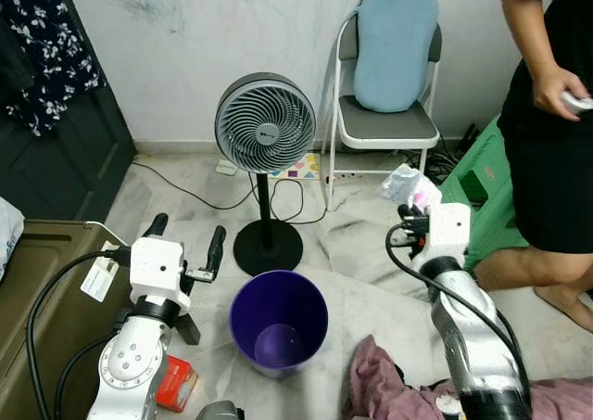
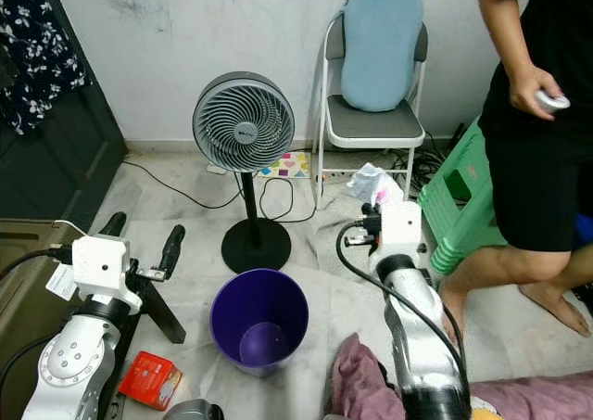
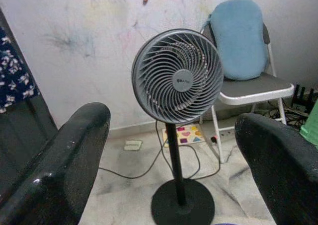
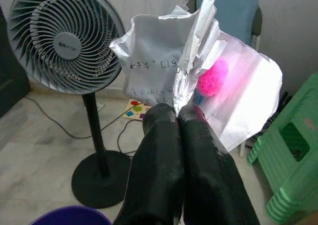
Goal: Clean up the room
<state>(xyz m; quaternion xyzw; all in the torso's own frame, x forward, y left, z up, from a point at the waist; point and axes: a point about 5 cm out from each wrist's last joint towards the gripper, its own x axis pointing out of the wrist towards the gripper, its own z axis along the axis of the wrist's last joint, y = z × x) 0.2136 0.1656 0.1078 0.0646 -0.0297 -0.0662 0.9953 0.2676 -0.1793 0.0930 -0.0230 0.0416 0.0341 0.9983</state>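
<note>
A purple bin (image 1: pixel 279 320) stands open on the floor in front of me, nothing visible inside. My right gripper (image 4: pixel 178 113) is shut on a crumpled clear plastic bag (image 4: pixel 208 81) holding something pink; the plastic bag (image 1: pixel 411 186) is held up to the right of the bin, beyond its rim. My left gripper (image 1: pixel 188 237) is open and bare, raised left of the bin. Its fingers (image 3: pixel 64 155) frame the standing fan (image 3: pixel 177 77). A red packet (image 1: pixel 173 383) lies on the floor by my left arm. Pink-purple cloth (image 1: pixel 389 388) lies at the front right.
A grey standing fan (image 1: pixel 265 128) stands just behind the bin, its cord trailing across the floor. A folding chair (image 1: pixel 387 114) with a blue cushion is against the wall. A person (image 1: pixel 547 95) stands at right beside green stools (image 1: pixel 486 184). A brown case (image 1: pixel 42 281) sits at left.
</note>
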